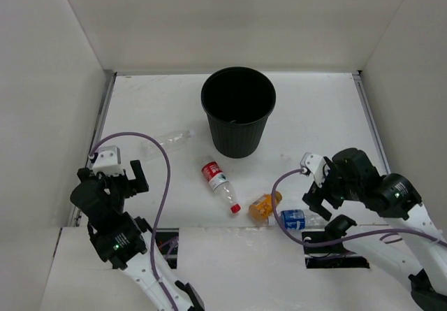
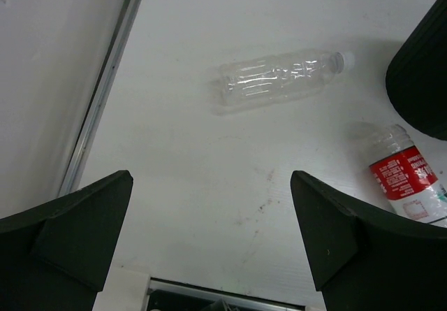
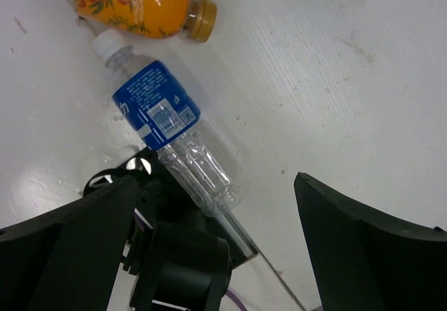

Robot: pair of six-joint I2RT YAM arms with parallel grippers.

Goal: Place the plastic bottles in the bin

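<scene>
The black bin [image 1: 238, 110] stands upright at the back middle; its edge shows in the left wrist view [image 2: 424, 80]. The plain clear bottle [image 1: 172, 138] [image 2: 281, 77] lies left of the bin. The red-label bottle [image 1: 218, 184] [image 2: 407, 182] lies in front of the bin. The short orange bottle [image 1: 263, 206] [image 3: 143, 5] and the blue-label bottle [image 1: 299, 219] [image 3: 171, 135] lie side by side near the right arm's base. My left gripper [image 1: 134, 174] [image 2: 211, 206] is open and empty, near the left wall. My right gripper [image 1: 316, 185] [image 3: 216, 210] is open and empty, above the blue-label bottle's base.
White walls enclose the table on the left, back and right. A metal rail [image 2: 105, 87] runs along the left wall. Purple cables [image 1: 165, 164] loop over both arms. The right arm's black base [image 3: 174, 255] lies right beside the blue-label bottle.
</scene>
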